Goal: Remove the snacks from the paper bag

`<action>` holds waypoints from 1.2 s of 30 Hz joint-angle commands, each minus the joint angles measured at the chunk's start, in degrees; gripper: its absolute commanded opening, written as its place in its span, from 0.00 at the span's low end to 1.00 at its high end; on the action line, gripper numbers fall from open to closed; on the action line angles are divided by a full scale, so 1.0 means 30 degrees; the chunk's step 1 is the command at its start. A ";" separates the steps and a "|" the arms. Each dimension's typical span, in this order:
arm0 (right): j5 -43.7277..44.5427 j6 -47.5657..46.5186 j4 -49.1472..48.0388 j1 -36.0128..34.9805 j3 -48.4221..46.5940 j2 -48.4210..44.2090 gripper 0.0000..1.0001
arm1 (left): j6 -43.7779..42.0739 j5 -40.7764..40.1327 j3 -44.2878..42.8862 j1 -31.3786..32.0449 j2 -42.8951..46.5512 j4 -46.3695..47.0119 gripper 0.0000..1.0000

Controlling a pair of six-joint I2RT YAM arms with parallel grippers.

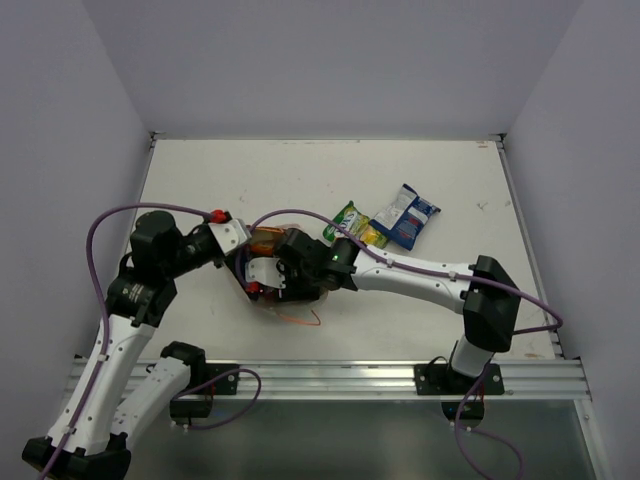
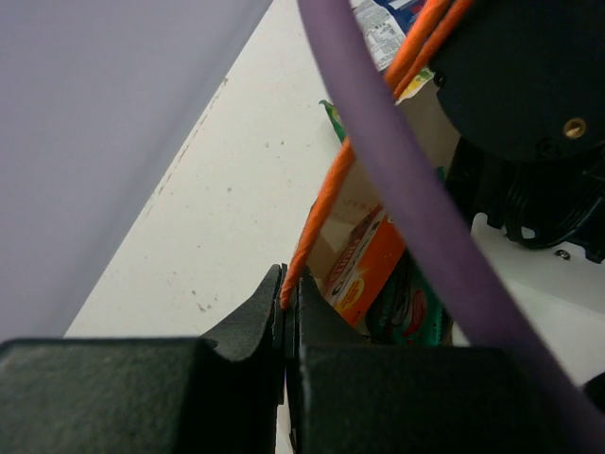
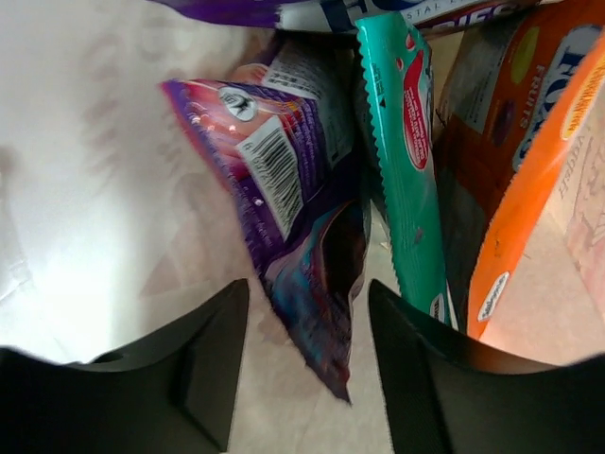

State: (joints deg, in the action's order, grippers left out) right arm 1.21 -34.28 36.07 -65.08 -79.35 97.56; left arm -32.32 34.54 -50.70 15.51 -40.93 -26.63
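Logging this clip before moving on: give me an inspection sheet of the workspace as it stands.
Surface: white table, lightly speckled.
Job's things: paper bag holds purple packet, teal packet, orange packet; blue-white packet and green-yellow packet lie outside.
Clutter: nothing seen.
Grippers: left gripper shut on the bag's orange handle; right gripper inside bag, jaws open astride purple packet.
Cables: purple cables in loose loops.
Surroundings: pale walls, metal rail.

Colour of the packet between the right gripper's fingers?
The packet is glossy purple; the right wrist view shows it best.
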 commanded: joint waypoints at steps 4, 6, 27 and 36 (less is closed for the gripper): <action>0.0153 -0.0408 -0.0599 0.0423 0.0024 0.0907 0.48 | -0.0302 -0.0060 -0.0005 0.0104 -0.0127 0.0499 0.00; 0.0094 -0.0408 -0.0628 0.0481 0.0083 0.0938 0.42 | -0.0302 -0.0089 0.0024 0.0104 -0.0185 0.0498 0.00; -0.3597 -0.0379 0.0372 0.0306 -0.3958 -0.7730 0.00 | -0.0185 -0.1055 0.0317 0.0163 -0.0654 0.0762 0.00; -0.2639 0.1759 -0.2384 0.5013 -0.5189 -1.1659 0.00 | -0.0068 -0.1437 0.0229 0.0163 -0.0772 0.0791 0.00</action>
State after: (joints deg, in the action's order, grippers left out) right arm -9.02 -32.27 35.24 -55.51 -92.23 64.23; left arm -32.23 31.73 -49.98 15.84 -43.09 -24.75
